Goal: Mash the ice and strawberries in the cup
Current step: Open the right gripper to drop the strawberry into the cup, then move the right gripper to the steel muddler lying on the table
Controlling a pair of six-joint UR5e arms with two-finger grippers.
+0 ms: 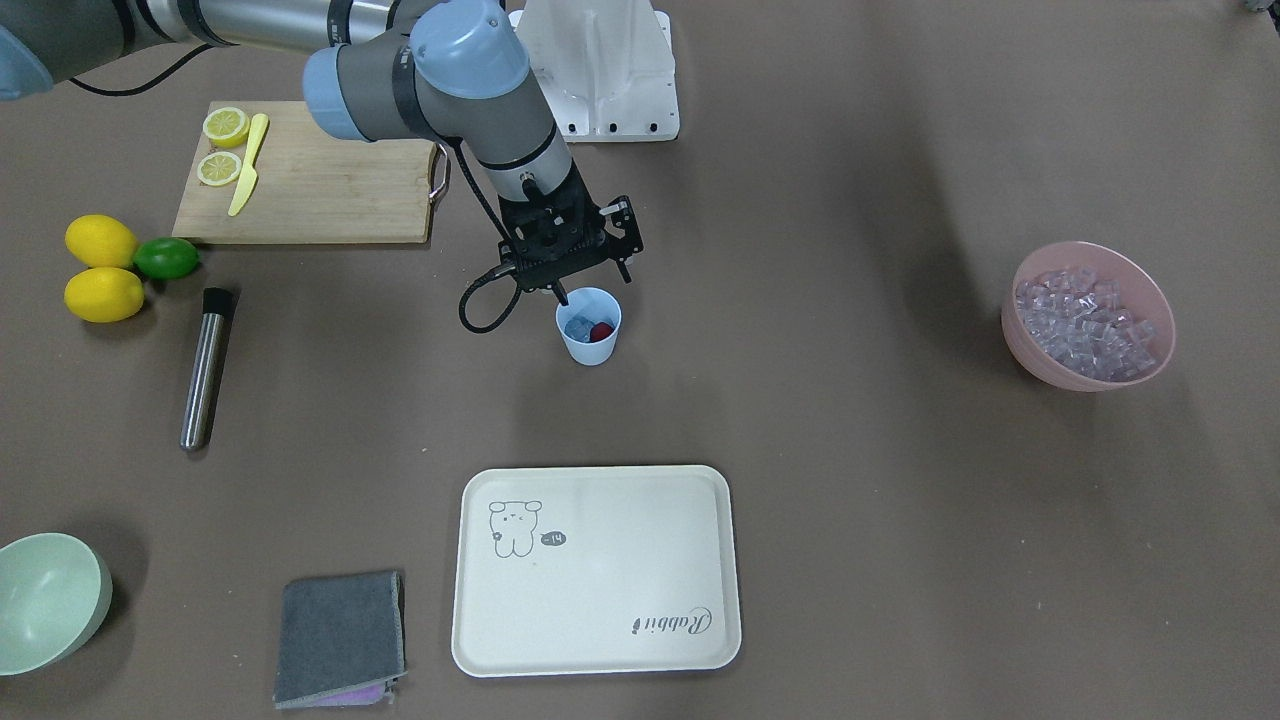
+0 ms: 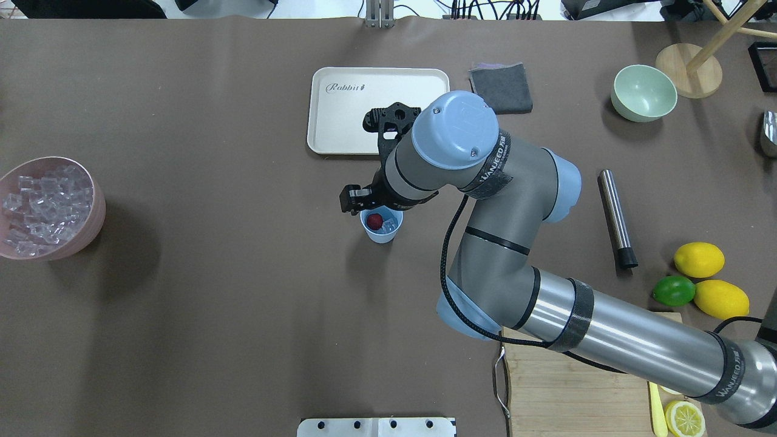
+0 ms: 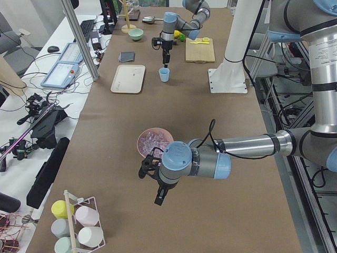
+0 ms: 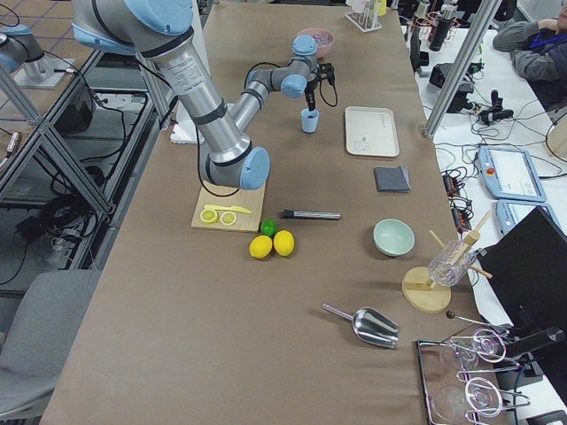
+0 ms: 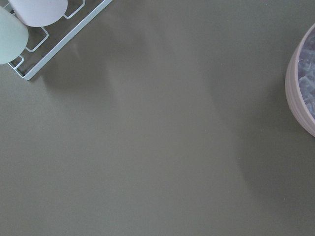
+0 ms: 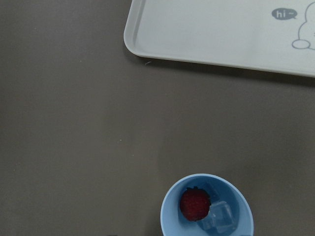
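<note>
The right gripper [image 1: 562,292], its finger spread hidden from me, hangs just over the rim of the cup [image 1: 590,352] holding the strawberry [image 1: 601,331] and ice [image 1: 578,325], while the metal muddler [image 1: 205,370] lies well off at the front-facing view's left, its long axis running up-and-down the frame.

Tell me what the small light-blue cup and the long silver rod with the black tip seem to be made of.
The small light-blue cup looks like matte opaque plastic, evenly coloured. The long silver rod is probably brushed steel, given its streaky sheen.
</note>
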